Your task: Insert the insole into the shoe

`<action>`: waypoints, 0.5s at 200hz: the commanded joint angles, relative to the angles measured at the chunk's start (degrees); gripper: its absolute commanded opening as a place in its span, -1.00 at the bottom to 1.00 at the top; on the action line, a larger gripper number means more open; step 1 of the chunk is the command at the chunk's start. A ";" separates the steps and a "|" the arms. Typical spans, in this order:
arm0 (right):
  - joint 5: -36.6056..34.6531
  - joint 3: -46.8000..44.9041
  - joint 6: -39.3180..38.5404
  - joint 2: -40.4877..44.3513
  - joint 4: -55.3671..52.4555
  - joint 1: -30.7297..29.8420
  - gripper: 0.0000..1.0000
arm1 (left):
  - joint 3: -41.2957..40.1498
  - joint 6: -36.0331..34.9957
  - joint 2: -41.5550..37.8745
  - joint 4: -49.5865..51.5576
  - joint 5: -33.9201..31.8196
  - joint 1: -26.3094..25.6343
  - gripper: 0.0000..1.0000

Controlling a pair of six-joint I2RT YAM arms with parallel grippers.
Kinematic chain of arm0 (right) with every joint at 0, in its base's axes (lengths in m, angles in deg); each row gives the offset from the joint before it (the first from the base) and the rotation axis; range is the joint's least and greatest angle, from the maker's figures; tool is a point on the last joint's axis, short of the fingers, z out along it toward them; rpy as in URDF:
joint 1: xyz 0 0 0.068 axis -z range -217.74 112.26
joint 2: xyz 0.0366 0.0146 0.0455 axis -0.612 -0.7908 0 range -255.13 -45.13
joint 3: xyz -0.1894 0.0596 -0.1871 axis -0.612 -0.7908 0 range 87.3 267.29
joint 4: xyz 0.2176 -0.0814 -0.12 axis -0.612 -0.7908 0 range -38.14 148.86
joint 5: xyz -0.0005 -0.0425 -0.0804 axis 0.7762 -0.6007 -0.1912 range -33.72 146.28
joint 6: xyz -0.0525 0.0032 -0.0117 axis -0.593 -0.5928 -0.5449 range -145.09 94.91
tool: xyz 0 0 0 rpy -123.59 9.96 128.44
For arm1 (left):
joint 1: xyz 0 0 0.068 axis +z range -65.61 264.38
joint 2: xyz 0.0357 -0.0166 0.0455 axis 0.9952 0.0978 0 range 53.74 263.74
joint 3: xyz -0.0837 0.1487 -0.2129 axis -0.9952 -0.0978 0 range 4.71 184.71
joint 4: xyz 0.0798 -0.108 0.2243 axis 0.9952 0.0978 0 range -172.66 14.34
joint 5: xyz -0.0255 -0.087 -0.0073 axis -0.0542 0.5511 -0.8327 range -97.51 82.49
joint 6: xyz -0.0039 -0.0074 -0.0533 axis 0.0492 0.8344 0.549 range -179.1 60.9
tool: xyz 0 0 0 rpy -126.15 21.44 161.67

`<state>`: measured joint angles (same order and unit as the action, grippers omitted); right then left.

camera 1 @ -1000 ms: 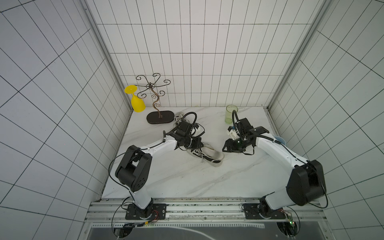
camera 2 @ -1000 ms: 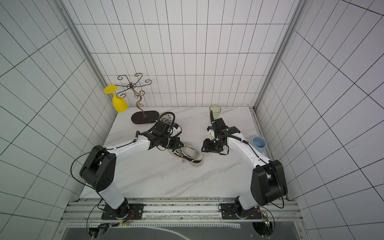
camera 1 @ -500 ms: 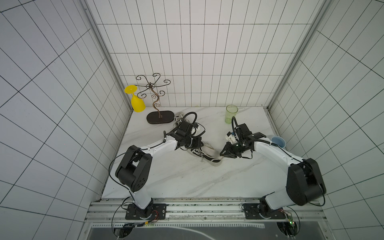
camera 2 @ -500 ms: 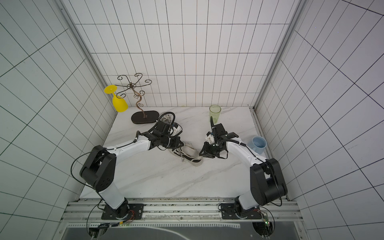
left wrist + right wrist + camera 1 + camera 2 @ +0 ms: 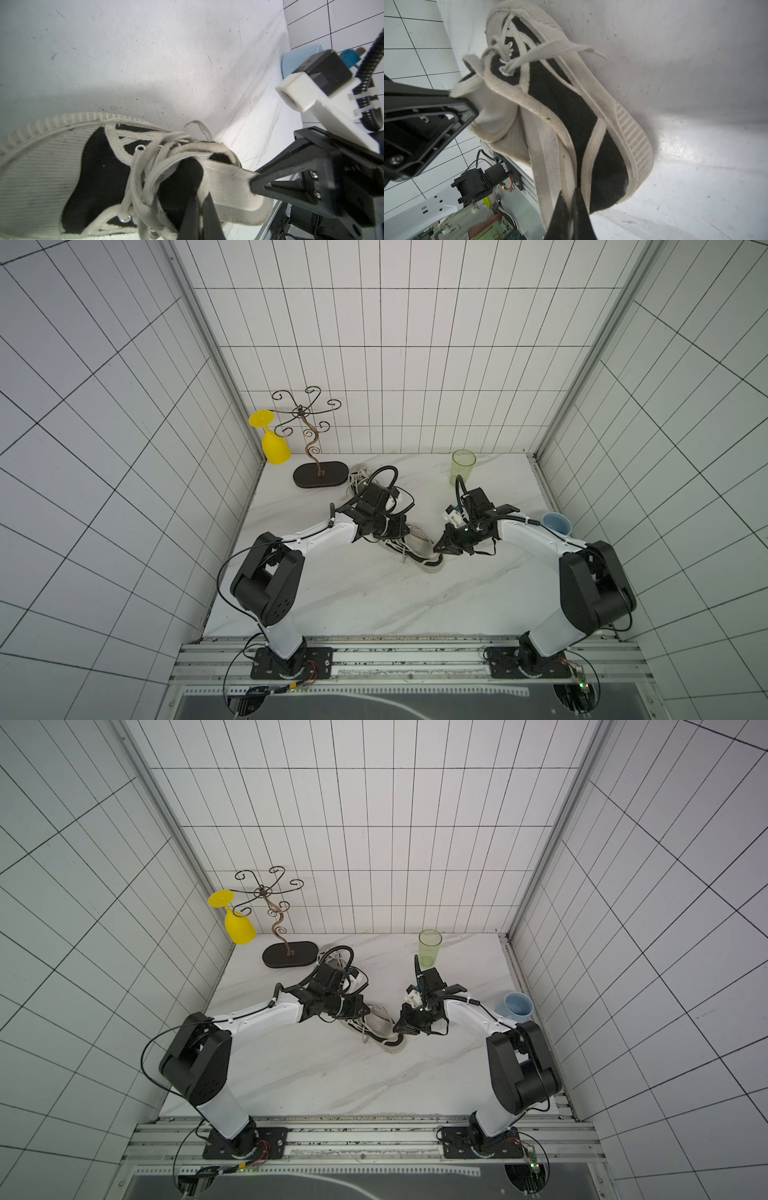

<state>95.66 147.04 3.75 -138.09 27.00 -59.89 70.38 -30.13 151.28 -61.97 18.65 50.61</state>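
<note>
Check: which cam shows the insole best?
Left wrist: the insole sticks out of the shoe, close up. Right wrist shows only a narrow strip; in both top views it is too small to tell.

Between the jaws, the shoe (image 5: 571, 116) is matt black cloth, slightly fuzzy, edged in off-white woven tape, with a ribbed rubbery sole rim. Its laces (image 5: 135, 180) are flat, coarse-woven cloth, greyed. The jaws look like matt black plastic. Beneath them the surface (image 5: 145, 52) is smooth white marble-look, faintly glossy, finely scratched.
</note>
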 commanded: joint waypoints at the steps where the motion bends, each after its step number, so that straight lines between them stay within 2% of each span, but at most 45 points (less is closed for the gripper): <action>1: -0.92 6.95 2.70 -1.30 2.46 -0.69 -0.98 | 2.07 2.32 -2.44 -0.25 -0.47 -0.18 -1.00; 39: -5.30 12.09 3.30 -3.49 2.99 -3.85 -0.99 | 0.15 11.36 -2.83 -4.87 1.80 0.79 -1.00; 100: -10.76 15.18 -0.12 -8.77 -0.80 -5.97 -1.00 | 2.02 11.08 -2.25 -3.46 1.26 0.60 -1.00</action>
<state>89.28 157.12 5.08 -144.78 27.37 -65.24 70.38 -20.62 151.02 -62.17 17.31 51.89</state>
